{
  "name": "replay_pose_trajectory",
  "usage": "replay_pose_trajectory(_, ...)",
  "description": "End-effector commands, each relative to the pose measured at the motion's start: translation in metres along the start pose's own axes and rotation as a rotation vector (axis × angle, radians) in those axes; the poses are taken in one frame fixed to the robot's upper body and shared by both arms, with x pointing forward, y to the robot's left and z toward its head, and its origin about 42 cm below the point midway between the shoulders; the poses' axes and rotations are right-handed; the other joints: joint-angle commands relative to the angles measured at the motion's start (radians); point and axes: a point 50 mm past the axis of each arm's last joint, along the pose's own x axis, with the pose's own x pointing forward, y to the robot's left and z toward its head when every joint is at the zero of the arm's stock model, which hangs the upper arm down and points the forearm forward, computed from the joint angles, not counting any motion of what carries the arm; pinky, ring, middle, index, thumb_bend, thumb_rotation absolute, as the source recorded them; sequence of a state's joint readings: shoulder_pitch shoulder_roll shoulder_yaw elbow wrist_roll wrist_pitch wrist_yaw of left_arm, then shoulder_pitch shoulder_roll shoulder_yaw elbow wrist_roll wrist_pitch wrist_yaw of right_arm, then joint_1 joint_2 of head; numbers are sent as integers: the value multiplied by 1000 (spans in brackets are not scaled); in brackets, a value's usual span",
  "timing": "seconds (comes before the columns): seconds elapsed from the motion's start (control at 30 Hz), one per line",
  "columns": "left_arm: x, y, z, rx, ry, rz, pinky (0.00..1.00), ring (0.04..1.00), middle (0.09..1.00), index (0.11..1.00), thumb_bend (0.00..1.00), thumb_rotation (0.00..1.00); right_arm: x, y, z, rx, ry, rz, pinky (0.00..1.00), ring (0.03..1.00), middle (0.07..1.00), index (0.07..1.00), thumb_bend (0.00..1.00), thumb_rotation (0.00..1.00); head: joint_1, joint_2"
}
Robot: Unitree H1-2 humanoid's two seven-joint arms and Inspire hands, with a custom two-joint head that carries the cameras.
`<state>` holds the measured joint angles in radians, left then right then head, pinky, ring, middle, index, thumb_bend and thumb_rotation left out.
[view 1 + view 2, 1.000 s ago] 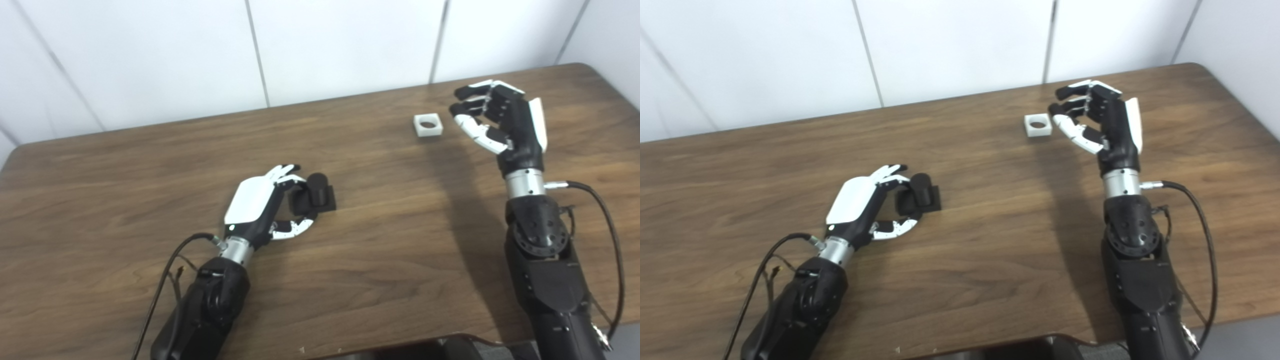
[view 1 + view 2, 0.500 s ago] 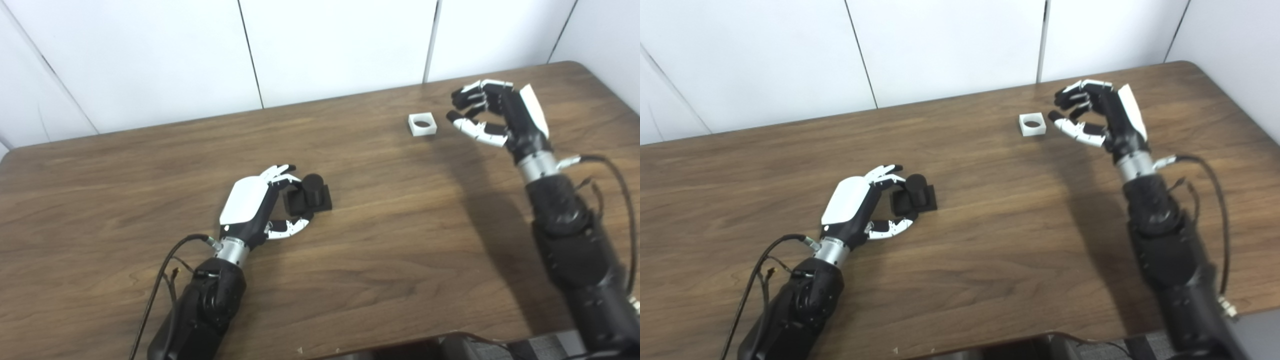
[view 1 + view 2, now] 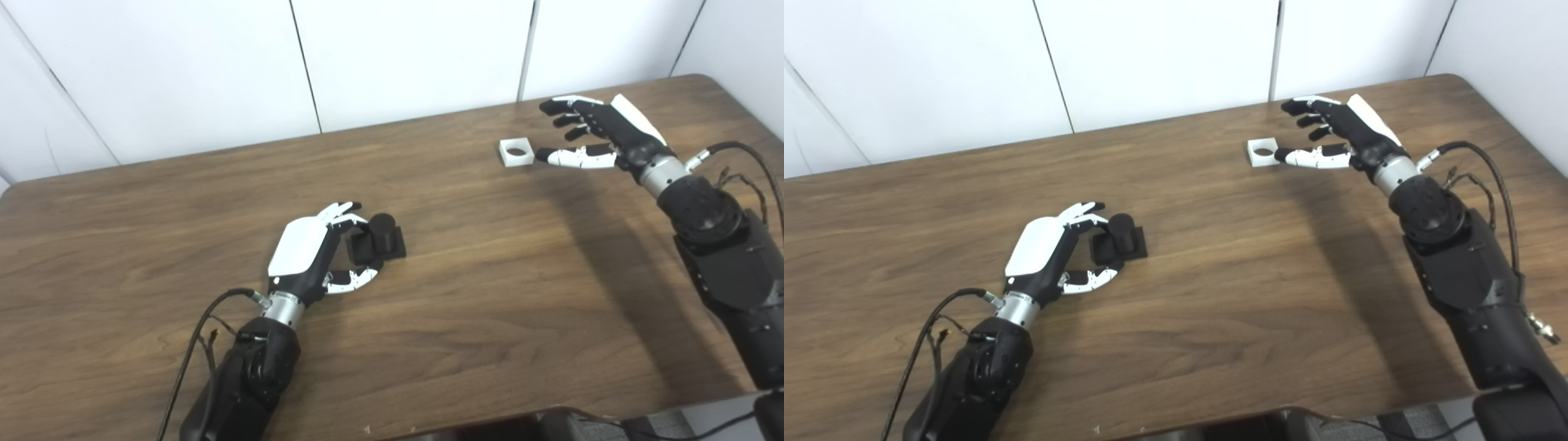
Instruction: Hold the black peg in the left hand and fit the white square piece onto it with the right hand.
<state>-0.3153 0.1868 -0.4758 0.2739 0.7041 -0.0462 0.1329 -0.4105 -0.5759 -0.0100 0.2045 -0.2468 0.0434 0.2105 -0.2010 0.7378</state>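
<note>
Black arms, white-backed hands, cables

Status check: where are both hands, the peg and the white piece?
Left robot hand open, cupped beside black peg, no grip yet. Right robot hand open, thumb beside white square piece. Both parts on table. Nothing between them.

Left hand [image 3: 318, 254]: low on the table [image 3: 490, 294] near its middle, fingers curled apart, thumb extended below. Right hand [image 3: 603, 131]: raised over the table's far right, fingers spread, thumb pointing left.
</note>
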Motion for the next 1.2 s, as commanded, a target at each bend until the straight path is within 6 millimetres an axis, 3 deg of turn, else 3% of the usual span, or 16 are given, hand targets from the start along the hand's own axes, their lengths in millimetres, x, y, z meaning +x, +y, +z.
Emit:
replay_pose_trajectory(0.0, -26, -31, -30, 23, 125, -168, 831, 914, 887, 618, 725, 230, 15, -27, 20, -43, -67, -37, 797, 872, 875, 828, 722, 354, 0, -1)
replay_pose_trajectory(0.47, -26, -32, -29, 37, 123, -179, 826, 918, 890, 621, 723, 236, 26, -19, 18, -101, -48, 45, 796, 870, 876, 863, 716, 381, 12, -8)
replay_pose_trajectory(0.63, -25, -32, -29, 39, 120, -178, 827, 917, 891, 624, 725, 241, 34, -17, 17, -131, -24, 115, 888, 950, 934, 907, 754, 398, 18, -9)
replay_pose_trajectory(0.87, -25, -33, -30, 46, 119, -181, 818, 915, 892, 621, 724, 240, 48, -12, 18, -192, -2, 155, 847, 945, 939, 906, 832, 372, 20, -14)
replay_pose_trajectory(1.17, -26, -32, -30, 42, 122, -183, 823, 917, 894, 625, 724, 236, 63, -6, 11, -226, 24, 158, 886, 985, 959, 909, 885, 370, 20, -19)
